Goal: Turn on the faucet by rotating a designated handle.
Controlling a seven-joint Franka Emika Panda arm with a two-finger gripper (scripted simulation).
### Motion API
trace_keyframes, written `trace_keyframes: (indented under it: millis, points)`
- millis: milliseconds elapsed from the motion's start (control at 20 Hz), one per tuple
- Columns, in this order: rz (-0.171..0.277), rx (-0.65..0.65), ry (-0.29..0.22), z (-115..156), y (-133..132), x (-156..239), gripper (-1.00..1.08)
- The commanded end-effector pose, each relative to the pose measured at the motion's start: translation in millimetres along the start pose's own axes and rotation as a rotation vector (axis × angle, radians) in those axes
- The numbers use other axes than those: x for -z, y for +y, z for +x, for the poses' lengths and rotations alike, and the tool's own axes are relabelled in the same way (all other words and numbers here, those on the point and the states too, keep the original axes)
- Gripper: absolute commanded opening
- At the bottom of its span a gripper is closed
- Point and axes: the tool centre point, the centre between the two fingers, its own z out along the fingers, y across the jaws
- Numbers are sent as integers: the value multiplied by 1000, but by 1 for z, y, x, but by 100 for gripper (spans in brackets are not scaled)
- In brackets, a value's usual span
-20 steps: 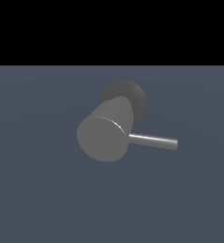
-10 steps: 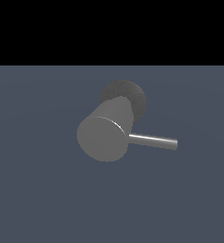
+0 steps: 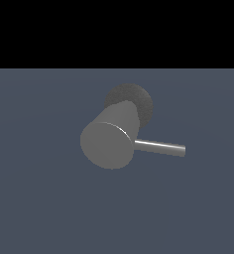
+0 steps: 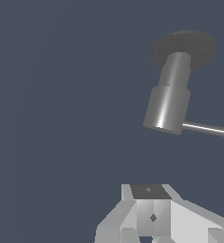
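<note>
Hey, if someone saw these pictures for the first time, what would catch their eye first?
Probably the faucet, a thick grey cylinder on a dark rough base, alone in the middle of a plain blue-grey floor. Next, the shiny handle, a thin rod jutting from its side toward the exterior view's right. In the wrist view, the white tool sits well apart from the faucet, touching nothing.

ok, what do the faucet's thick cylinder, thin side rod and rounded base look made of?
Thick grey cylinder: looks like brushed metal, soft sheen streak in the wrist view.
Thin shiny rod handle: polished metal, bright highlight along it.
Dark rounded base: rough, grainy, matte; maybe rubber or cast, can't tell.
</note>
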Motion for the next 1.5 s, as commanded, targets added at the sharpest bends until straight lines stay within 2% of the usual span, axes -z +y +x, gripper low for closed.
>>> trace_keyframes:
  millis: [0, 450, 900, 1150, 1450]
  points:
    - [108, 6, 34, 2, 0, 6, -100]
    - [491, 6, 168, 12, 7, 32, -100]
    - [855, -35, 313, 26, 32, 60, -100]
    - [1007, -70, 378, 32, 49, 70, -100]
    - [1124, -106, 430, 38, 66, 76, -100]
